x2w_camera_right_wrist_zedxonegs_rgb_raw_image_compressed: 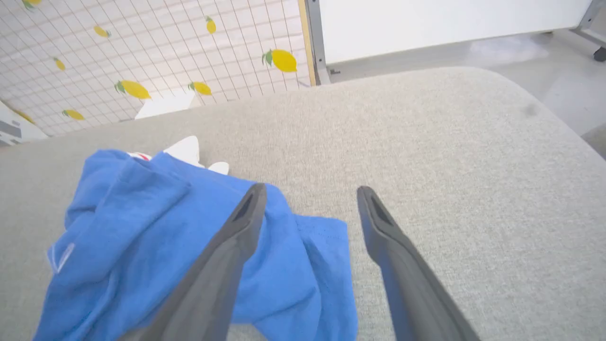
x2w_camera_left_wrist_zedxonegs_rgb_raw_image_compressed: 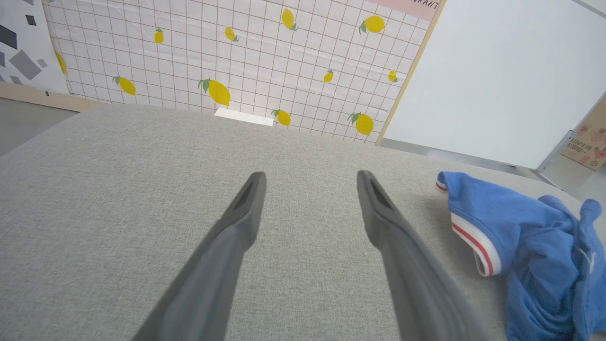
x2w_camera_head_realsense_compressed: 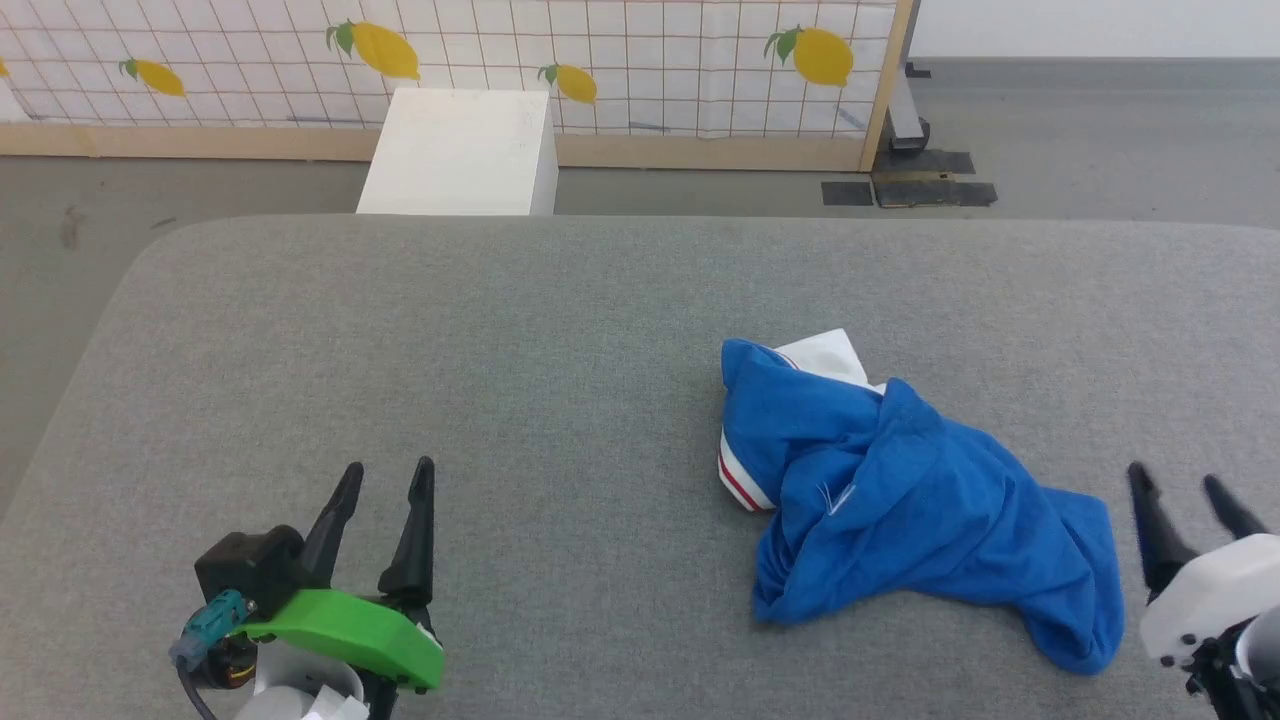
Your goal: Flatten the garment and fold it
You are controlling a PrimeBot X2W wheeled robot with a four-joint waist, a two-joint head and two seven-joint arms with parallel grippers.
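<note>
Your garment [x2w_camera_head_realsense_compressed: 900, 500] lies in a crumpled heap on the right half of the grey padded table [x2w_camera_head_realsense_compressed: 450, 330]. It is all bunched up, and a white band with red stripes [x2w_camera_head_realsense_compressed: 738, 478] pokes out on its left side.

Your right gripper [x2w_camera_head_realsense_compressed: 1175, 480] sits just beside the near right end of the heap. Its two fingers are spread apart and hold nothing. I think it is there because that end is the closest bit of cloth to grab.

Your left gripper [x2w_camera_head_realsense_compressed: 388, 472] is well apart from the shirt, over bare table. Its fingers are wide apart too, and empty. That leaves lots of room to pull the shirt out flat toward that side.

Nothing is flat yet, so the folding has not begun.
</note>
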